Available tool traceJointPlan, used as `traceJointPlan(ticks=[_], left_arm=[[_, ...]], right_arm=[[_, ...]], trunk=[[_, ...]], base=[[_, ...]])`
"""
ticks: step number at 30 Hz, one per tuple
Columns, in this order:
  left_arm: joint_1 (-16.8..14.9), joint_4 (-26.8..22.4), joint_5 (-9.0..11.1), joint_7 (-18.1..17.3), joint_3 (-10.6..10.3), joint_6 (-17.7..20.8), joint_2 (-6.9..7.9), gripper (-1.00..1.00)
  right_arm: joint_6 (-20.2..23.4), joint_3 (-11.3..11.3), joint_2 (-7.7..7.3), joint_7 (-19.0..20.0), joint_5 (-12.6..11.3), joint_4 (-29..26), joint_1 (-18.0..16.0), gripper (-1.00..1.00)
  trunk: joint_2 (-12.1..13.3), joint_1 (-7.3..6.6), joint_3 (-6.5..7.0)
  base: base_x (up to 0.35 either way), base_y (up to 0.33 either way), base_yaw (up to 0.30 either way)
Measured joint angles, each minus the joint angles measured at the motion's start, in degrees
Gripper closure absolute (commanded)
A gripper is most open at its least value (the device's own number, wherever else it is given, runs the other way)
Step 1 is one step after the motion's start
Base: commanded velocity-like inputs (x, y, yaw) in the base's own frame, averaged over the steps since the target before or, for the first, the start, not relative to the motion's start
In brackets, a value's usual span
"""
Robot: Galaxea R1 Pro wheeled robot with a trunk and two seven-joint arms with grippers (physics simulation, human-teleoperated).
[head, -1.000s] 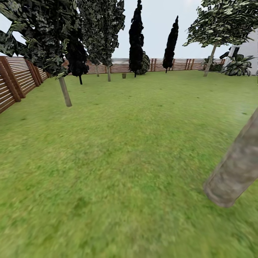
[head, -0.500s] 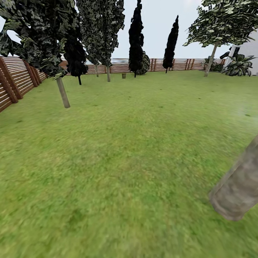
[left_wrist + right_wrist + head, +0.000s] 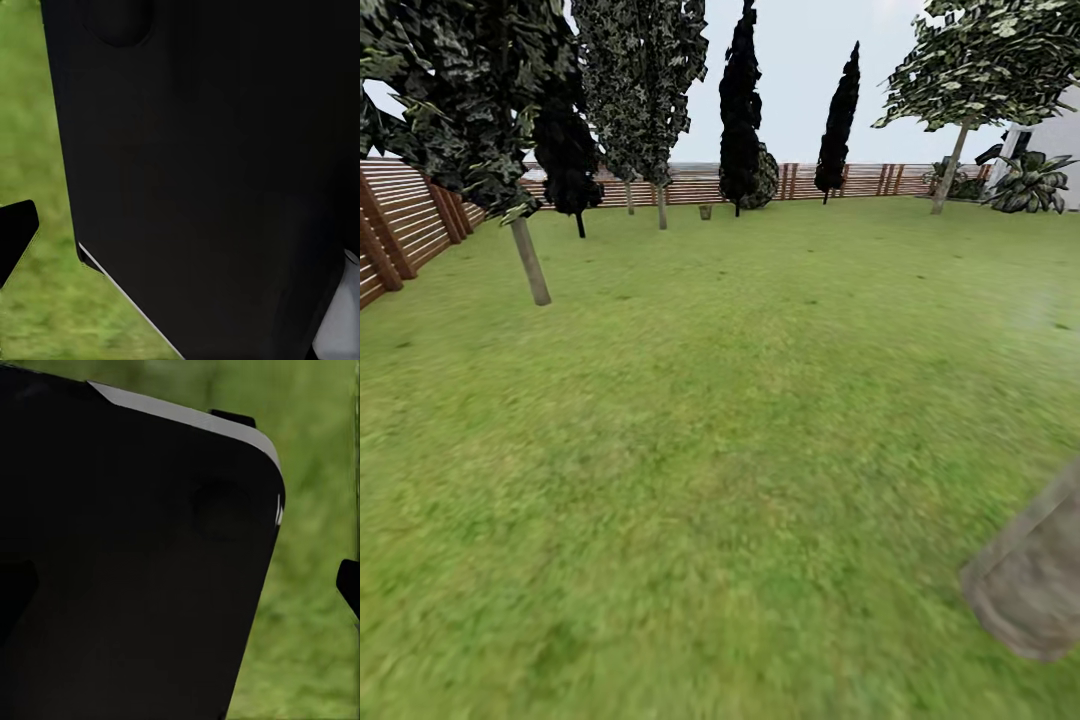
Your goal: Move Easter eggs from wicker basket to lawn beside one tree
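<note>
Far across the lawn (image 3: 740, 400), close to the wooden fence (image 3: 860, 180) at the back of the garden, a small brownish object (image 3: 706, 212) stood on the grass; it was perhaps the wicker basket, but it was too small to tell, and no eggs could be made out. It stood between a pale-trunk tree (image 3: 662, 205) and a tall black cone-shaped tree (image 3: 739, 110). Another tree with a pale grey trunk (image 3: 528, 262) stood nearer, at the left side, beside the side fence. One more thick pale trunk (image 3: 1028, 590) rose very near at the lower right of the head view, cut by the edge of the picture.

Both wrist views looked at a large black body part of the robot (image 3: 210, 172) (a flat dark panel with a light edge), with grass behind it. A black tip (image 3: 15, 232) showed at the border of the left wrist view, and another one (image 3: 349, 585) in the right wrist view, but I could not tell whether either gripper was spread or pressed together. The far object was well apart from both arms.
</note>
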Motion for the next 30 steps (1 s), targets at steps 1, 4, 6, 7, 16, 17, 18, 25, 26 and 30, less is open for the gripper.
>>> traceJointPlan(ticks=[1, 4, 6, 7, 16, 17, 18, 25, 26, 30], left_arm=[[0.00, 0.00, 0.01, 0.00, 0.00, 0.00, 0.00, -1.00], [0.00, 0.00, 0.01, 0.00, 0.00, 0.01, 0.00, -1.00], [0.00, 0.00, -0.01, 0.00, 0.00, 0.01, 0.00, -1.00], [0.00, 0.00, 0.00, 0.00, 0.00, 0.01, 0.00, -1.00], [0.00, 0.00, -0.06, 0.00, 0.00, 0.00, 0.00, -1.00], [0.00, 0.00, -0.06, 0.00, 0.00, -0.02, 0.00, -1.00], [0.00, 0.00, -0.06, 0.00, 0.00, -0.02, 0.00, -1.00], [0.00, 0.00, -0.06, 0.00, 0.00, -0.06, -0.05, -1.00], [0.00, 0.00, -0.06, 0.00, 0.00, -0.07, -0.07, -1.00], [0.00, 0.00, -0.06, 0.00, 0.00, -0.07, -0.05, -1.00]], right_arm=[[-1.31, -0.01, 0.01, 0.00, 0.02, 0.17, 0.00, -1.00], [-2.09, -0.02, 0.01, 0.00, 0.03, 0.27, 0.00, -1.00], [-2.22, -0.02, 0.01, 0.00, 0.03, 0.29, 0.00, -1.00], [-2.24, -0.02, 0.02, 0.00, 0.03, 0.29, 0.00, -1.00], [-2.35, 0.06, 0.04, 0.03, 0.06, 0.29, 0.00, -1.00], [-2.39, 0.06, 0.03, 0.05, 0.06, 0.29, 0.00, -1.00], [-2.42, 0.06, 0.02, 0.07, 0.05, 0.28, 0.00, -1.00], [-2.46, 0.06, 0.01, 0.18, 0.03, 0.05, 0.00, -1.00], [-2.46, 0.06, 0.01, 0.18, 0.03, 0.04, 0.00, -1.00], [-2.46, 0.06, 0.01, 0.18, 0.03, 0.03, 0.00, -1.00]], trunk=[[0.00, 0.00, 0.00], [0.00, 0.00, 0.00], [0.00, 0.00, 0.00], [0.00, 0.00, 0.00], [0.00, 0.00, 0.00], [0.00, 0.00, 0.00], [0.00, 0.00, 0.00], [0.00, 0.00, 0.00], [0.00, 0.00, 0.00], [0.00, 0.00, 0.00]], base=[[0.327, 0.000, 0.000], [0.327, 0.000, 0.000], [0.327, 0.000, 0.000], [0.327, 0.000, 0.000], [0.327, 0.000, 0.000], [0.327, 0.000, 0.000], [0.327, 0.000, 0.000], [0.327, 0.000, 0.000], [0.327, 0.000, 0.000], [0.327, 0.000, 0.000]])
